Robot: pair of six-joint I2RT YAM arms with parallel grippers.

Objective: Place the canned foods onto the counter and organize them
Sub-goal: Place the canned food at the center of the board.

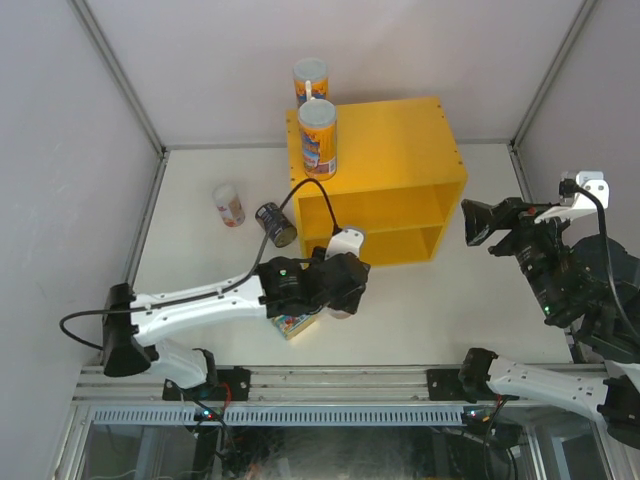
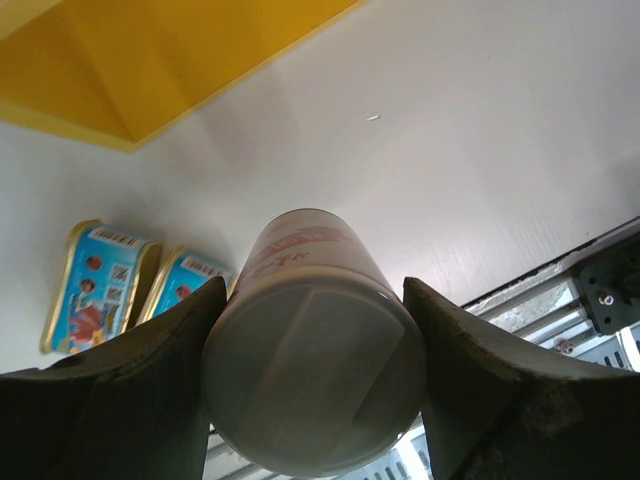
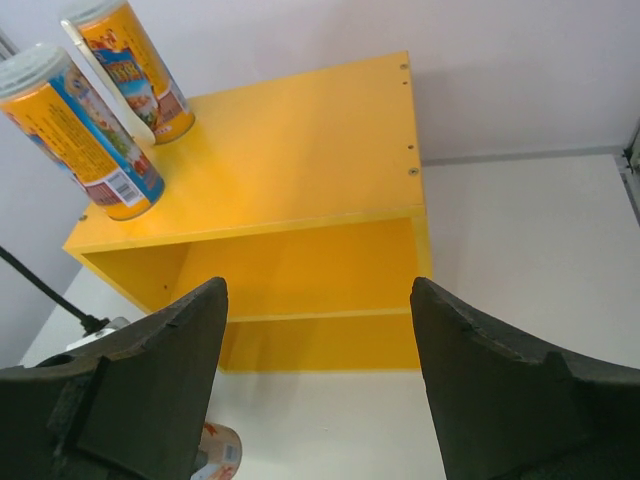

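My left gripper (image 2: 312, 292) is shut on a short white-pink tube (image 2: 312, 380), whose white lid faces the camera. In the top view this gripper (image 1: 338, 298) hovers just in front of the yellow counter (image 1: 400, 150). Two flat blue-labelled tins (image 2: 95, 288) lie side by side on the table left of the held tube, seen from above at the gripper's near side (image 1: 292, 324). Two tall orange-blue tubes (image 1: 318, 138) (image 1: 310, 80) stand on the counter's top, at its left end. My right gripper (image 3: 318, 300) is open and empty, facing the counter's open front (image 3: 300, 270).
Another white-pink tube (image 1: 229, 205) stands on the table left of the counter. A dark steel can (image 1: 276, 223) lies on its side beside it. The left arm's black cable (image 1: 310, 190) arcs over the counter's left front. The metal rail (image 1: 330, 385) runs along the near edge.
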